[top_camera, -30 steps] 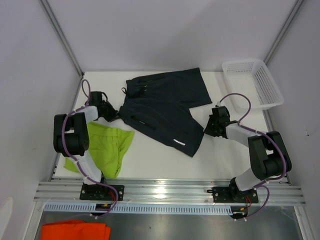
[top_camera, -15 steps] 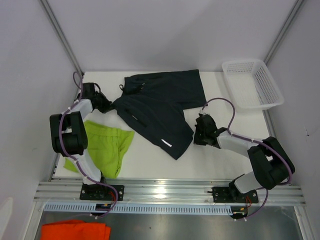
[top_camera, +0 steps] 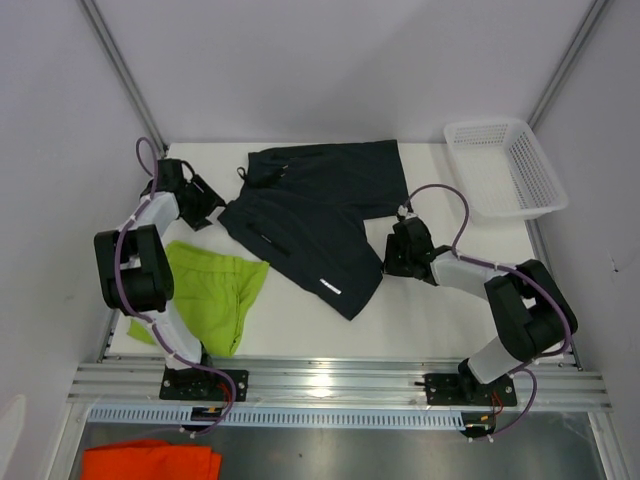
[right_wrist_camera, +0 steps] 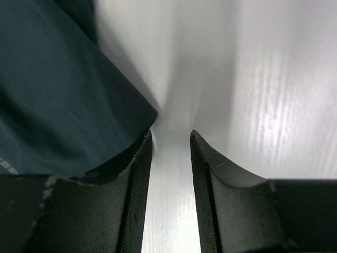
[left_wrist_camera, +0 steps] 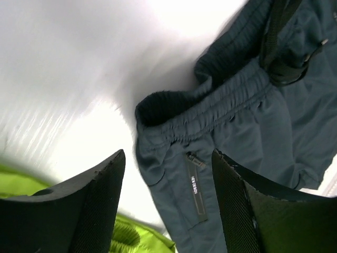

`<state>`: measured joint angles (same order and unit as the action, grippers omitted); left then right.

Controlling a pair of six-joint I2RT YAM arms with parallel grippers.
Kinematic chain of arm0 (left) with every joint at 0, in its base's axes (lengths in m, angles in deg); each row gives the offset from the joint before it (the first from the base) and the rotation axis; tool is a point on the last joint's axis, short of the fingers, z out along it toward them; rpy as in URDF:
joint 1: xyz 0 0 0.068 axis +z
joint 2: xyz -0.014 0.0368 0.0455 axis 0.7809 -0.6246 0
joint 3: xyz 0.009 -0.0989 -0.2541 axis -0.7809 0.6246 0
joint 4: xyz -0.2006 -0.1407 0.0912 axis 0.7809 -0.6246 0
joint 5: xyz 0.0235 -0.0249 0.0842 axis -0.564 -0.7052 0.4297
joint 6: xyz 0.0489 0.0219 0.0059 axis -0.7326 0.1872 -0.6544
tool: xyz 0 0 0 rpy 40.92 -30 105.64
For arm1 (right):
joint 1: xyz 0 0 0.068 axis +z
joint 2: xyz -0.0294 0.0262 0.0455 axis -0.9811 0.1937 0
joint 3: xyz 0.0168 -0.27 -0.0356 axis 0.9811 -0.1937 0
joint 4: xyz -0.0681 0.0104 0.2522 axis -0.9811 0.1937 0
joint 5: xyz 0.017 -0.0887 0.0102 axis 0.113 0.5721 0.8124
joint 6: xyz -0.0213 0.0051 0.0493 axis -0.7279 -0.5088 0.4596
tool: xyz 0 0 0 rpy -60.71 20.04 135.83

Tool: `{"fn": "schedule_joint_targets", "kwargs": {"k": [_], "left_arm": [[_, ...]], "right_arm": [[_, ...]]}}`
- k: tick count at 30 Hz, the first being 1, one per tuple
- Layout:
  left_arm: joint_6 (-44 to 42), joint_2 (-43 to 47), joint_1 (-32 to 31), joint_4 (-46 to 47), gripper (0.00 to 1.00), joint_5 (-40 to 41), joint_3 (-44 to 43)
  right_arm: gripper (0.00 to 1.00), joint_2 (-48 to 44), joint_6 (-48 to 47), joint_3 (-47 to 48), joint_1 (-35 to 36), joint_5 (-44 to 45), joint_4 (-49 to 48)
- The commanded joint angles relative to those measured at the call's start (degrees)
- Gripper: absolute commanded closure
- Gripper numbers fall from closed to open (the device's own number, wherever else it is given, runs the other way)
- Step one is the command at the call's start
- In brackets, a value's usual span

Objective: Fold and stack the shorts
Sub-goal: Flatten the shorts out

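Counting two shorts: dark pair (top_camera: 320, 215) between left gripper (left_wrist_camera: 168, 155) and right gripper (right_wrist_camera: 170, 135), both spread, holding nothing; green pair (top_camera: 215, 290) on near side of left one; pocket label (left_wrist_camera: 195, 185) text unreadable

On white table (top_camera: 440, 320): dark shorts (top_camera: 320, 215) spread toward far edge, lime shorts (top_camera: 215, 290) by near left corner, basket (top_camera: 485, 123) at far right corner.
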<state>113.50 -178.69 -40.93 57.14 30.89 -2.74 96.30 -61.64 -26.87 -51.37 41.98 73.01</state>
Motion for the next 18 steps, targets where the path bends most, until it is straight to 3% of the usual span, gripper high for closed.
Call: {"fn": "schedule_joint_targets", "kwargs": {"k": [1,4,10,18], "left_arm": [[-0.82,6.61,-1.88,-1.78,0.31,2.91,0.94],[-0.03,10.66,-7.32,-0.29,0.31,2.82,4.27],[3.22,14.62,-25.23,6.03,0.33,-0.34,11.39],[-0.12,14.88,-38.44,3.41,0.38,2.9,13.59]], "right_arm": [[0.62,3.63,-2.44,2.08,1.28,1.19,-2.18],[0.61,5.22,-2.09,3.13,1.8,1.2,-3.14],[0.59,5.93,-2.26,3.93,2.86,2.16,-4.28],[0.58,3.39,-3.93,2.26,3.65,3.48,-7.97]]}}
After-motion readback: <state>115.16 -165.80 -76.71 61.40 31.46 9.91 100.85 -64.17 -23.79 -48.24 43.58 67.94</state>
